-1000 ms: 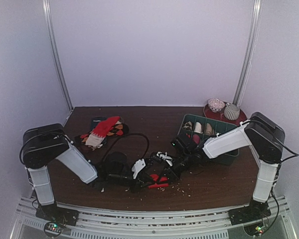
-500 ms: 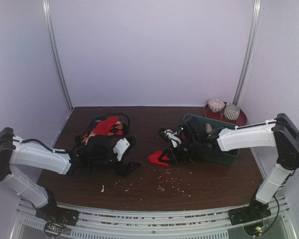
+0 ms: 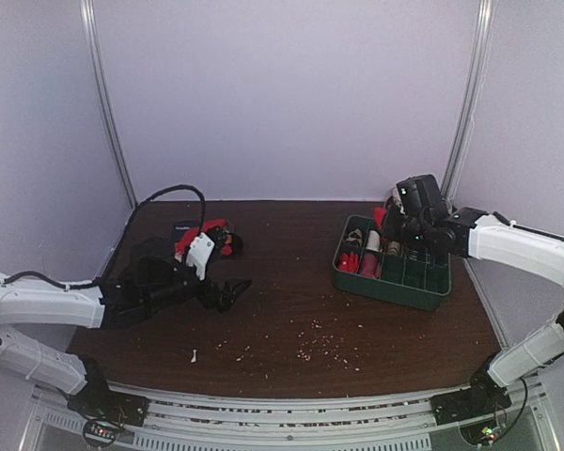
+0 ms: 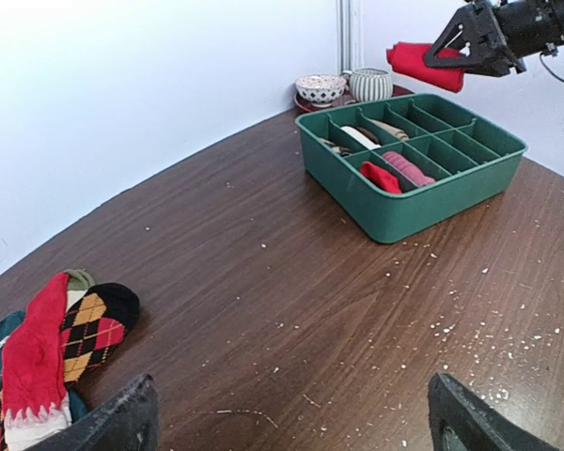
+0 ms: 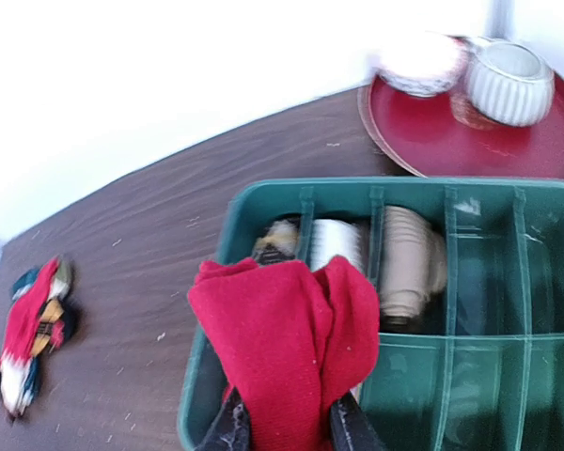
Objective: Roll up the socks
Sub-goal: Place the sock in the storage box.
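A rolled red sock (image 5: 282,348) hangs above the near-left compartments of the green divider tray (image 5: 263,193), with my right gripper (image 5: 284,427) shut on it. The left wrist view shows the same roll (image 4: 423,64) held high over the tray (image 4: 404,211) by the right gripper (image 4: 479,38). My left gripper (image 4: 296,423) is wide open low over bare table, nothing between its fingers; it sits left of centre (image 3: 230,293). A pile of flat socks (image 4: 52,348), red, argyle and teal, lies at the back left (image 3: 202,240).
The tray (image 3: 385,291) holds rolled socks, among them red (image 4: 381,176), pink (image 4: 409,167) and tan (image 5: 409,263) ones. A red plate (image 5: 432,141) with a bowl (image 4: 321,87) and a ribbed cup (image 4: 369,83) stands behind it. Pale crumbs (image 3: 320,352) dot the table front.
My left gripper has opened and drawn back left from the table's middle. My right arm has lifted the red roll off the table and carried it back right, above the tray.
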`<act>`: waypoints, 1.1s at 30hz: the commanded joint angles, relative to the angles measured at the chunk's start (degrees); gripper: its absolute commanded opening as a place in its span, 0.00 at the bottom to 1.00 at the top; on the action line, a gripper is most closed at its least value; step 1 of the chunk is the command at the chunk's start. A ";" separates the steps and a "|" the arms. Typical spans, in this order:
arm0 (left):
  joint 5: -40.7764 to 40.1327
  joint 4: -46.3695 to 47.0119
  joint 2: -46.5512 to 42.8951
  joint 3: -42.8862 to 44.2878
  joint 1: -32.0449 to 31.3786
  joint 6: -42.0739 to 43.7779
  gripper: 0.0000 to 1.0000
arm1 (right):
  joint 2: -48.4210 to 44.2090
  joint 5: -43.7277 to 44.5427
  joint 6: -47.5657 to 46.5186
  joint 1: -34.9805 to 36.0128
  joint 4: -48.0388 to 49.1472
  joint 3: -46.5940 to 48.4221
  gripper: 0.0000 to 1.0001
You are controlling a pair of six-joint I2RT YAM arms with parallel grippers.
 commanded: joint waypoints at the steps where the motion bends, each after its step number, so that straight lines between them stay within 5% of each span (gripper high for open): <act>1: 3.34 3.64 -0.98 -0.13 0.34 -1.21 0.98 | 0.78 11.44 11.03 0.06 -6.72 -1.32 0.00; 16: 8.91 3.65 -1.57 -0.93 0.34 -0.91 0.98 | 4.88 5.78 25.75 -0.17 1.03 -10.45 0.00; 33: 14.97 2.96 0.32 -0.27 0.34 0.06 0.98 | 8.26 5.64 30.81 -0.25 -4.49 -10.00 0.00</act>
